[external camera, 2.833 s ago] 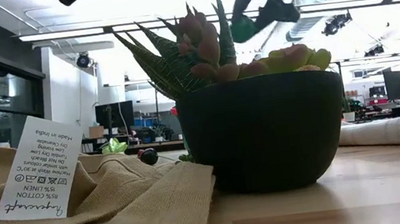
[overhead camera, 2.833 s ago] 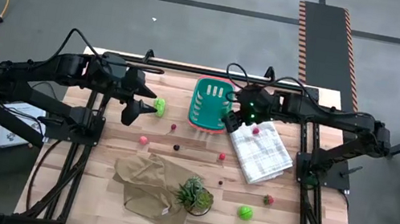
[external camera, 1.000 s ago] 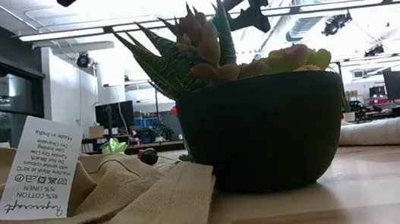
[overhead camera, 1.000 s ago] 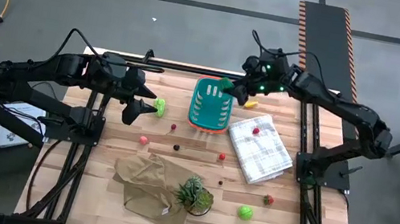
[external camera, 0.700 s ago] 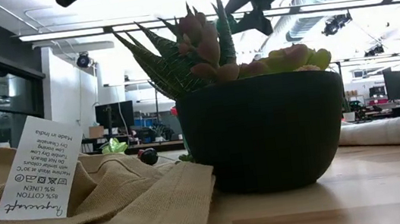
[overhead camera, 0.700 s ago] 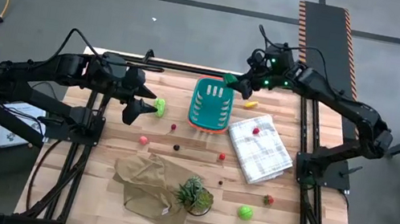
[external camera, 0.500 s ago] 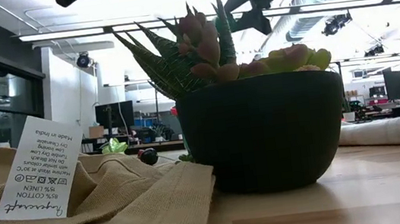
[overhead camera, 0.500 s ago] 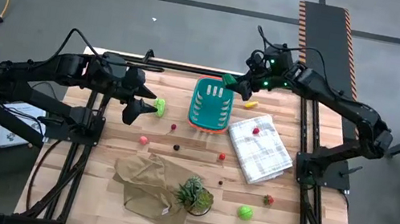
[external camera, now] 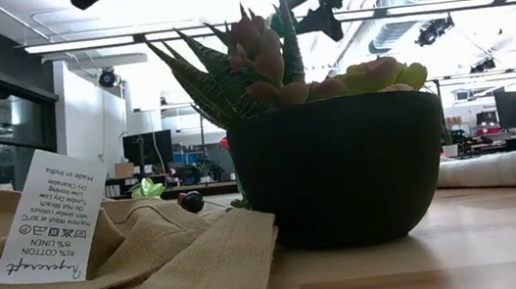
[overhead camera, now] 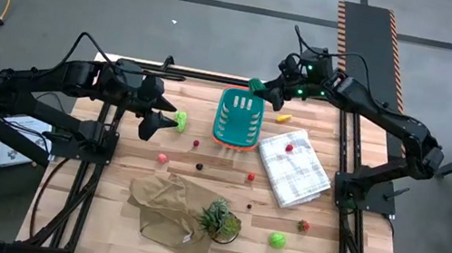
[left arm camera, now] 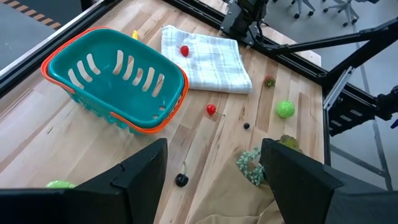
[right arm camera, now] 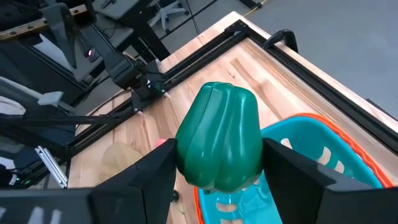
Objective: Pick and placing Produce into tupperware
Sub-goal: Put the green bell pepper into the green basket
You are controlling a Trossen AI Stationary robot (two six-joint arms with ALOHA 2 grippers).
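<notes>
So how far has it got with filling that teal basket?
Nothing looks packed yet: the teal basket is empty inside. In hand: the right pincer holds a dark green pepper above the basket's far rim. Left: the pieces on the table, including a red ball on the checked cloth. The left pincer waits open.

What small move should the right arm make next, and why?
Probably carry the right claw slightly further over the teal basket, then lower and release. It is shut on the dark green pepper, held above the basket's far rim, and the basket still looks empty. The left claw waits open beside a light green piece.
</notes>
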